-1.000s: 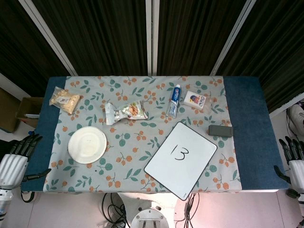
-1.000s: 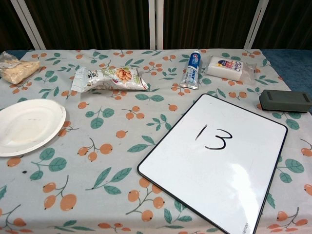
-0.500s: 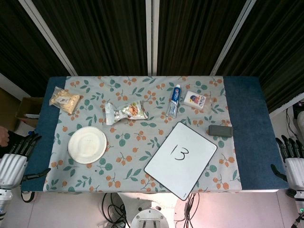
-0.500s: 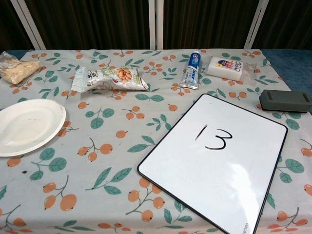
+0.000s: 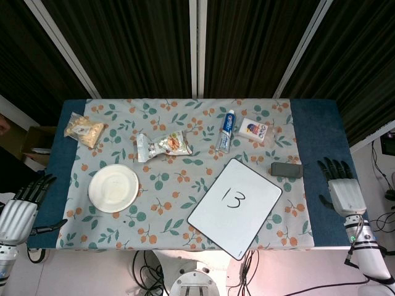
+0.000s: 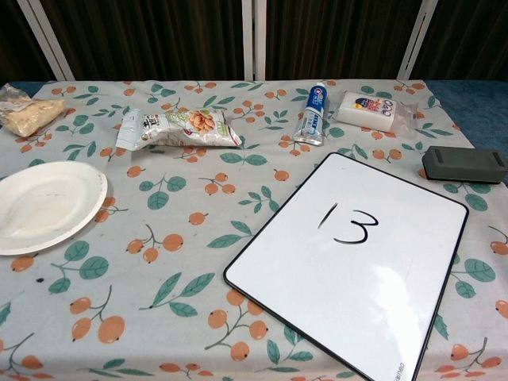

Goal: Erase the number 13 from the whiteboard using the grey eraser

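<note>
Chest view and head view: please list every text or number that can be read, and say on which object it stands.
"13": handwritten in black on the whiteboard.
Toothpaste tube: a brand logo, too small to read.
Snack packet: printing, too blurred to read.
White soap pack: a logo, not legible.
Whiteboard's lower corner: tiny print, unreadable.

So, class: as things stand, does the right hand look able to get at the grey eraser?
Probably yes. The right hand is open, beside the grey eraser, with only bare blue cloth between them.

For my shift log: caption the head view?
Right hand open near grey eraser; 13 unerased on whiteboard; left hand idle.
</note>
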Tool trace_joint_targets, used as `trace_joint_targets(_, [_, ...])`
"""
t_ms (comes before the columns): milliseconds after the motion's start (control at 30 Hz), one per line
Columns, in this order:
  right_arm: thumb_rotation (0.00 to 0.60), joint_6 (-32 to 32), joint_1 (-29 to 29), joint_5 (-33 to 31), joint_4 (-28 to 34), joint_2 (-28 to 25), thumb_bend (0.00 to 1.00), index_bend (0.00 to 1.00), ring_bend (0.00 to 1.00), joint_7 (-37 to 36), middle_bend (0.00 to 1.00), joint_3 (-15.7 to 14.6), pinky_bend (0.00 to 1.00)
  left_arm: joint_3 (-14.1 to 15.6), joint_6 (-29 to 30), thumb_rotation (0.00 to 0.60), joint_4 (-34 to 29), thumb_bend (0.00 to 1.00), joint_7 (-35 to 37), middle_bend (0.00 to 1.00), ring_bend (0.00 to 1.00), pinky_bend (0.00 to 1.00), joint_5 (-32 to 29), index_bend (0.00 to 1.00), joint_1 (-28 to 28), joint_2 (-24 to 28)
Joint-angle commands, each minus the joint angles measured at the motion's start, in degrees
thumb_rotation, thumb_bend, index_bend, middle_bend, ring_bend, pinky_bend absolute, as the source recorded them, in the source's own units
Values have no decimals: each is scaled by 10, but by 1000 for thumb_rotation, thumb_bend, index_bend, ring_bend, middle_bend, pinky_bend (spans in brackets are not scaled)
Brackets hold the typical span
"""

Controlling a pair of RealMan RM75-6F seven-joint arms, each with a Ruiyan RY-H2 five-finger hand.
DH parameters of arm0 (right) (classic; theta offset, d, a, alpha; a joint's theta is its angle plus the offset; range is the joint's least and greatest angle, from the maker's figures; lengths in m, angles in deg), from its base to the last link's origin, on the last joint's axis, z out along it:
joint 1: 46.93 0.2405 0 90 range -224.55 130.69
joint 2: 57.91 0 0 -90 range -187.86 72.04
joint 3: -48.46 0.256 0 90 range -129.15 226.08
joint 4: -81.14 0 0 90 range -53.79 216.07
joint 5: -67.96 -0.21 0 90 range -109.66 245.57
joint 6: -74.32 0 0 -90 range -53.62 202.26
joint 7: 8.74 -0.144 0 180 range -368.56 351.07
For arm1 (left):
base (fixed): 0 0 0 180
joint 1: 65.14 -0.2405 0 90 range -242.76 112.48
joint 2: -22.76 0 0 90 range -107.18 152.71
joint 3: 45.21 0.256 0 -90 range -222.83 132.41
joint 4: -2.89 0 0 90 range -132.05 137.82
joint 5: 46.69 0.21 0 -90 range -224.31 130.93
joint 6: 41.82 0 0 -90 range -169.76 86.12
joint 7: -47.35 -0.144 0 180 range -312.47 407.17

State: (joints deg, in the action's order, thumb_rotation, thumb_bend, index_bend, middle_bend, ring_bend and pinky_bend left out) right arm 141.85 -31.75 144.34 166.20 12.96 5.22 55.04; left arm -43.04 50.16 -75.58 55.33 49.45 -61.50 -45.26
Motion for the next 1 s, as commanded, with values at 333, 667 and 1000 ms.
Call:
trace_joint_targets(333, [600,-119,153,-293,25,57,176,0,0,248,0,64,0,3,-7,434,1,59,1,93,79,187,-1,94,2,-1])
trace_joint_targets(667, [600,-113,198,-385,11,113,176,0,0,293,0,49,0,4,-8,434,0,59,1,93,79,188,3,95,5,-1])
trace_joint_targets(1000, [600,-93,208,-386,-16,145,189,18,0,281,0,33,0,4,-7,435,4,59,7,93,79,188,-1,94,2,2])
